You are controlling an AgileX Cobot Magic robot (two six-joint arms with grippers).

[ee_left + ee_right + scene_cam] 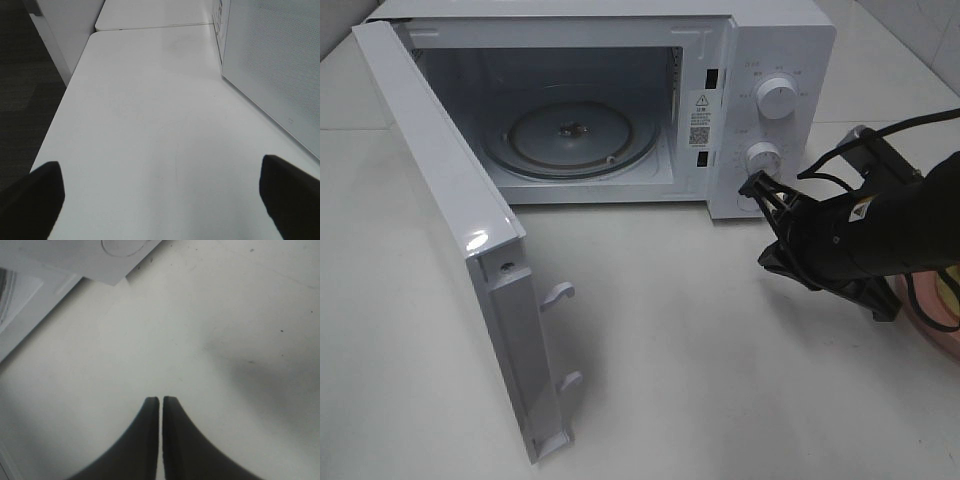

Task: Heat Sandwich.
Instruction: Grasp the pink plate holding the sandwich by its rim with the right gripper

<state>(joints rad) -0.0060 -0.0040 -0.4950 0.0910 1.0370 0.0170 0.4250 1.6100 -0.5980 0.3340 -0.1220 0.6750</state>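
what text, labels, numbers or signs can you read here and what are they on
No text reads clearly enough to quote.
On the microwave front frame, a sticker: warning triangle above small print and a code block, too small to read.
Around the upper knob and lower knob: markings too small to read.
On the right arm, a small label: triangle sign, print unreadable.

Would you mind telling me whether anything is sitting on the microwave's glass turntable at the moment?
No, the glass turntable inside the open microwave is bare in the exterior high view, with nothing resting on it.
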